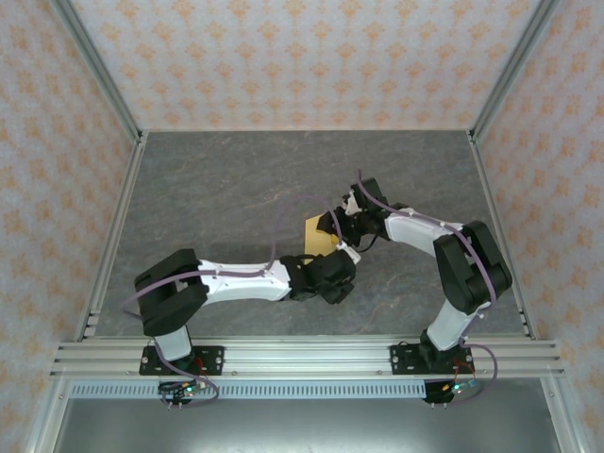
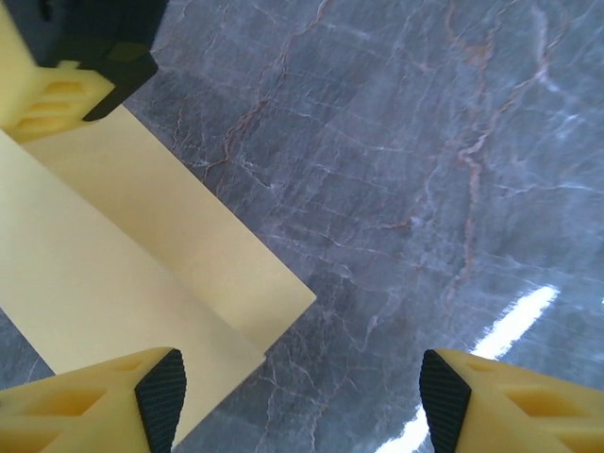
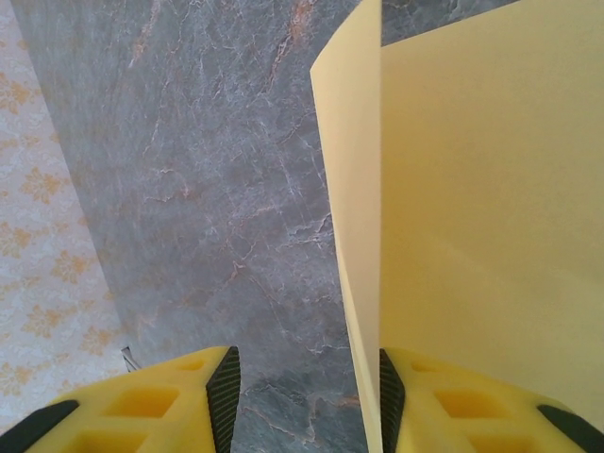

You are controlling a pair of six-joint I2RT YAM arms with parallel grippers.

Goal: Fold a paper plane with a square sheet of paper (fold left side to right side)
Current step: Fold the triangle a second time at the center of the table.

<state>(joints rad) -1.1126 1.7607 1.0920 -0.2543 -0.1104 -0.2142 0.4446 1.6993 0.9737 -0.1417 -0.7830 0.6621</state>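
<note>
The square sheet of paper lies mid-table between my two grippers, yellow-orange and doubled over. In the left wrist view the paper shows two stepped layers with their corners toward the jaw gap. My left gripper is open, its left finger over the paper's near edge and bare table between the pads. My right gripper is partly open. A raised flap of the paper stands against the inner face of its right finger. From above, the left gripper is just in front of the sheet and the right gripper at its right edge.
The grey marbled tabletop is bounded by patterned walls and aluminium posts. A finger of the right gripper is over the paper's far part in the left wrist view. Both arms crowd the table's middle.
</note>
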